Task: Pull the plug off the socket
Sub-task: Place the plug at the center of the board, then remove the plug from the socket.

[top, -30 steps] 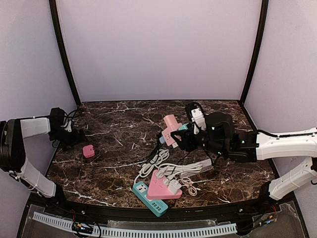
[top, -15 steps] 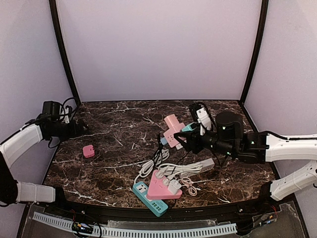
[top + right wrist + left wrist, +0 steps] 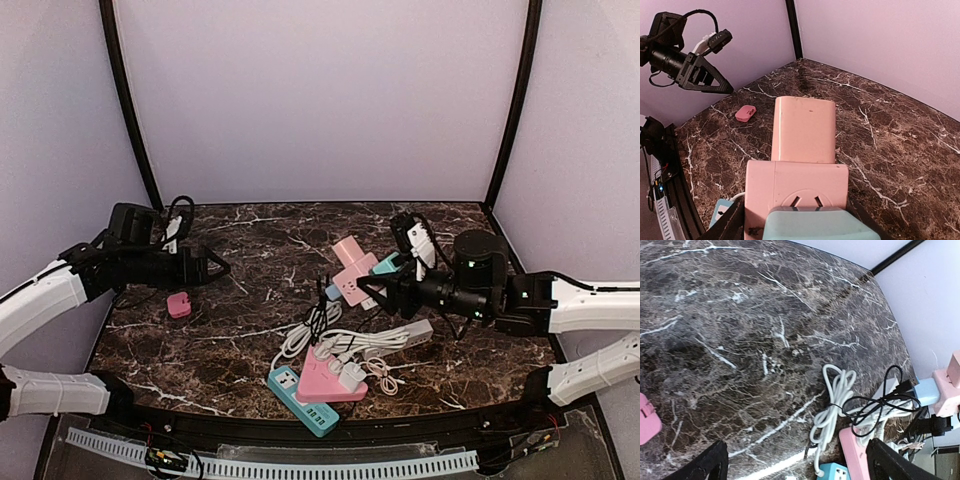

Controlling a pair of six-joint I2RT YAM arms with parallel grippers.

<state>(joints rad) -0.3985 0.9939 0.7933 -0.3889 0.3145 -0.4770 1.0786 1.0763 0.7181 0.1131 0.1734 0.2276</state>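
Observation:
My right gripper [image 3: 388,291] is shut on a pink cube socket [image 3: 352,268] and holds it above the table's middle. In the right wrist view the socket [image 3: 797,182] fills the foreground between my dark fingers [image 3: 732,226], with a pale teal plug [image 3: 817,226] in its near face and a pink block [image 3: 804,129] on its far side. A light blue plug [image 3: 331,291] with a black cord sits on its left side. My left gripper [image 3: 205,268] is open and empty, above the table's left, pointing at the socket [image 3: 947,390].
A pink triangular power strip [image 3: 325,378], a teal power strip [image 3: 300,400], a white strip [image 3: 400,335] and a coiled white cord [image 3: 310,330] lie at front centre. A small pink charger [image 3: 179,304] lies at the left. Black posts stand at the back corners.
My left arm has swung from the table's left edge toward the middle, gripper open. My right gripper has carried the pink socket slightly right.

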